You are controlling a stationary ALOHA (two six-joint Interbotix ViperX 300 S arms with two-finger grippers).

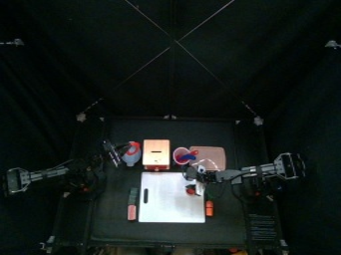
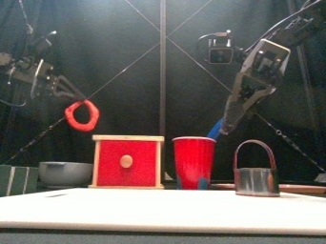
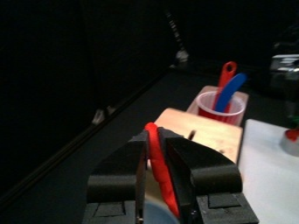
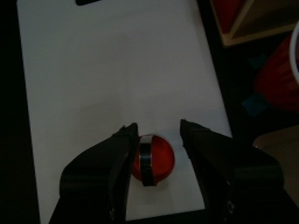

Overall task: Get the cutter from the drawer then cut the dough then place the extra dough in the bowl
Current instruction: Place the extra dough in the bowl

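My left gripper [image 2: 67,97] is shut on a red ring of dough [image 2: 83,114], which hangs in the air above the blue-grey bowl [image 2: 64,172]. In the left wrist view the dough [image 3: 156,163] shows as a red strip pinched between the jaws. The metal cutter [image 2: 256,172] with its wire handle stands on the white cutting board [image 2: 152,210]. My right gripper [image 2: 239,100] hangs open well above it. Seen from the right wrist, the cutter [image 4: 153,157] has red dough inside and lies between the parted jaws.
The wooden box [image 2: 128,162] with its red drawer front stands behind the board, with the bowl to its left. The red cup [image 2: 193,162] with a blue and a red knife is to its right. A small red thing [image 1: 132,212] lies by the board's left edge.
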